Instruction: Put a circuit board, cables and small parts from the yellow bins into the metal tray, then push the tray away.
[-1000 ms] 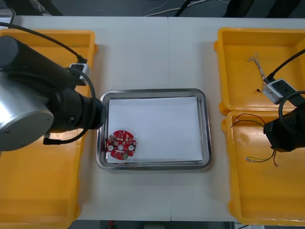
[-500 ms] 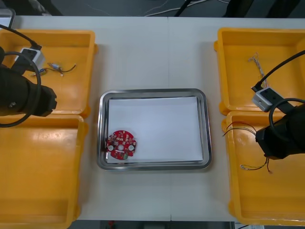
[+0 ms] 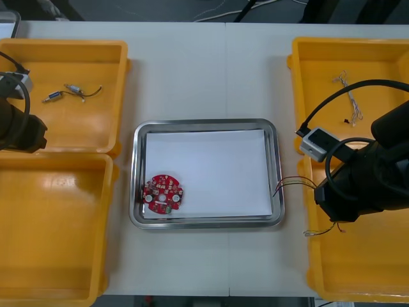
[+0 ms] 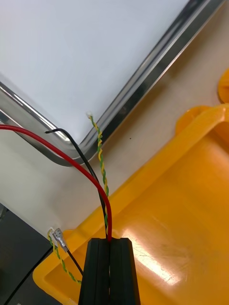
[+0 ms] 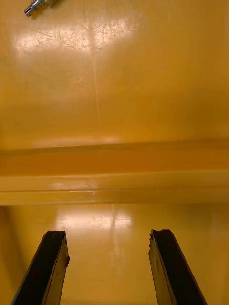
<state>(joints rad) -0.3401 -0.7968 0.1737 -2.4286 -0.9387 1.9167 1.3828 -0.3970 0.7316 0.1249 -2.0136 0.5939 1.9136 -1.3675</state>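
My right gripper [image 4: 109, 240] is shut on a bundle of thin cables [image 4: 71, 162]: one red, one black, one twisted yellow and green. It hangs over the inner edge of the near right yellow bin [image 4: 181, 190], and the cable ends [image 3: 294, 181] reach the right rim of the metal tray [image 3: 277, 160]. The tray is white inside, and a round red circuit board [image 3: 163, 194] lies in its near left corner. My left gripper [image 5: 109, 238] is open with nothing between its fingers, above the wall between the two left bins [image 5: 114, 171].
Small metal parts [image 3: 70, 93] lie in the far left bin [image 3: 96, 51]. A thin twisted cable [image 3: 348, 96] rests in the far right bin [image 3: 319, 57]. The near left bin [image 3: 57, 256] and bare table surround the tray.
My left arm has pulled back from the tray to the far left, uncovering the far left bin. My right arm has carried the cables out of the near right bin toward the tray.
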